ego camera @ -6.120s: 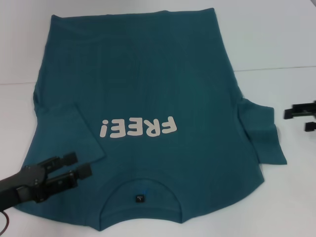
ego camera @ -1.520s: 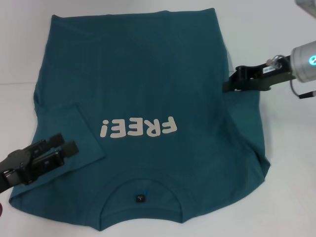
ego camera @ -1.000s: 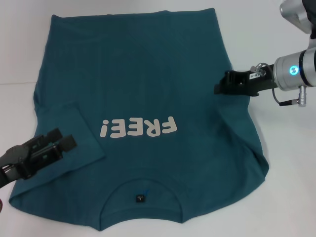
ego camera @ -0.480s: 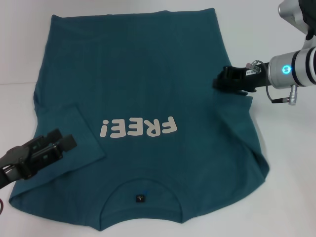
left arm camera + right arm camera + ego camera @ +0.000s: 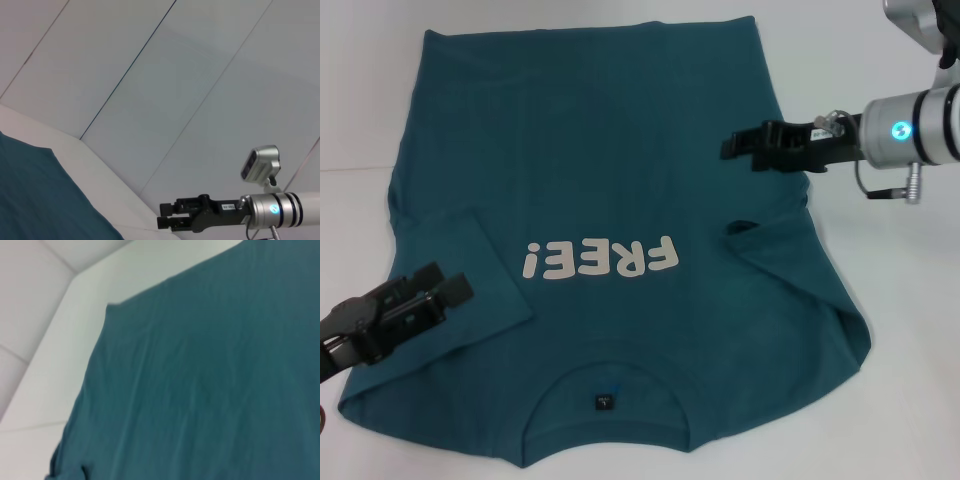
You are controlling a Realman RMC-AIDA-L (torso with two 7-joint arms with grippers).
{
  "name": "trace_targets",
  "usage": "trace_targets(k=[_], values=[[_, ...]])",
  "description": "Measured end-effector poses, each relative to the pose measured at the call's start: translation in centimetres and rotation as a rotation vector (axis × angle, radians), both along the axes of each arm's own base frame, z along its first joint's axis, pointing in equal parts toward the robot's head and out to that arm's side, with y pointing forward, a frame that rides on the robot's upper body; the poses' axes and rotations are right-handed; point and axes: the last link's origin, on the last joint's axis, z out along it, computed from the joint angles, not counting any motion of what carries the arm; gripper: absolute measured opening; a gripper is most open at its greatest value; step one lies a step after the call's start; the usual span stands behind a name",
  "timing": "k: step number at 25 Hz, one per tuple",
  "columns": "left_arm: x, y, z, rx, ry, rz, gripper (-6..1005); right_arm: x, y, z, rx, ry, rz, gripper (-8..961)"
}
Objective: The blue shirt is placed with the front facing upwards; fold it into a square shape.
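Observation:
The blue shirt [image 5: 620, 160] lies flat on the white table, "FREE!" print up and collar [image 5: 605, 400] nearest me. Its sleeve on my left is folded in onto the body. The sleeve on my right [image 5: 770, 235] is also folded inward and lies slightly puckered. My right gripper [image 5: 728, 144] hovers over the shirt's right half, above that sleeve, fingers slightly apart and empty. It also shows in the left wrist view [image 5: 162, 216]. My left gripper [image 5: 448, 283] is open and empty over the folded left sleeve. The right wrist view shows shirt fabric [image 5: 200, 365], the white table and the wall.
The white table [image 5: 910, 330] extends to the right of the shirt and behind it. A pale wall [image 5: 200, 75] rises behind the table. The shirt's hem [image 5: 590, 28] lies near the table's far edge.
My right gripper moved left across the shirt, carrying the right sleeve inward; the sleeve now lies on the body below it. My left gripper pulled back slightly and stays still.

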Motion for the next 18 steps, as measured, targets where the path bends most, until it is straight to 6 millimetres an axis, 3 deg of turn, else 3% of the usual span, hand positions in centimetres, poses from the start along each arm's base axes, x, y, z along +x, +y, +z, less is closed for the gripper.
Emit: trace_targets(k=[6, 9, 11, 18], values=[[0.0, 0.0, 0.0, -0.001, -0.001, 0.001, 888, 1.3, -0.4, 3.5, -0.044, -0.095, 0.026, 503], [0.0, 0.0, 0.0, -0.001, -0.001, 0.003, 888, 2.6, -0.9, 5.3, -0.06, -0.134, 0.013, 619], [-0.1, -0.1, 0.0, -0.002, -0.002, 0.004, 888, 3.7, -1.5, 5.8, -0.084, -0.18, -0.001, 697], [0.0, 0.0, 0.0, -0.005, -0.005, 0.006, 888, 5.5, -2.2, 5.2, -0.115, -0.301, 0.024, 687]])
